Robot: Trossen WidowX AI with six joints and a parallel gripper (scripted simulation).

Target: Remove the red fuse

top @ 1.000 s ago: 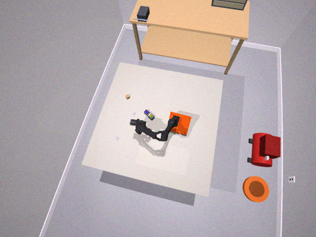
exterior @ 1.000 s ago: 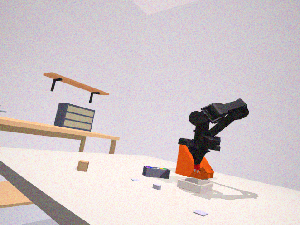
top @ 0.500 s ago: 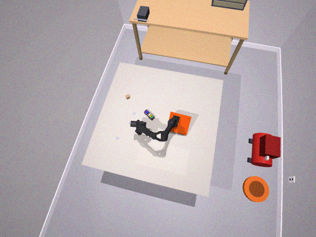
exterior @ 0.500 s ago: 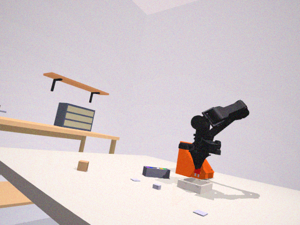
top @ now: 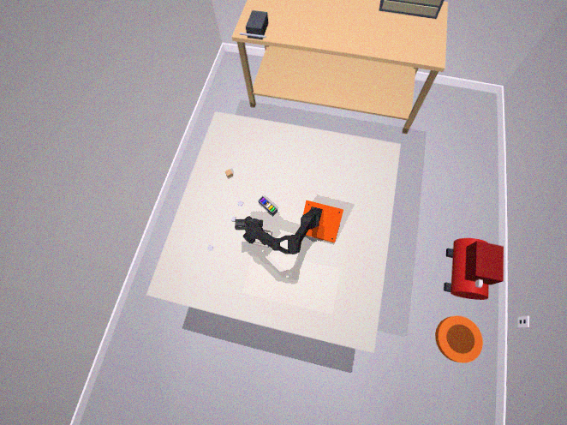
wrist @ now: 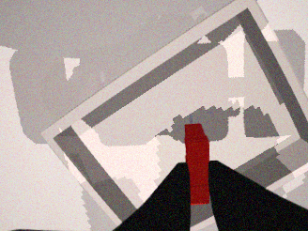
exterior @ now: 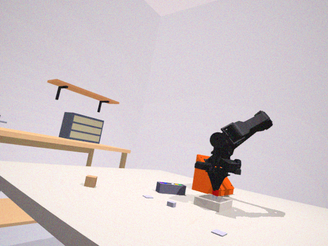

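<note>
My gripper [exterior: 215, 190] [wrist: 197, 171] is shut on the red fuse [exterior: 215, 193] [wrist: 196, 147] and holds it upright, pointing down. The fuse hangs over the inside of the pale square tray [exterior: 208, 203] [wrist: 143, 72], its lower end about level with the tray's rim; I cannot tell if it touches the floor of the tray. The dark fuse block [top: 267, 201] [exterior: 171, 188] with several coloured fuses lies apart, to the left of the tray in the exterior view. In the top view the arm hides most of the tray.
The arm's orange base mount [top: 331, 222] [exterior: 200, 176] stands just behind the tray. A small wooden cube [top: 229, 173] [exterior: 90, 181] and small pale chips [exterior: 171, 203] [exterior: 219, 232] lie on the mat. A workbench [top: 340, 22] stands far behind.
</note>
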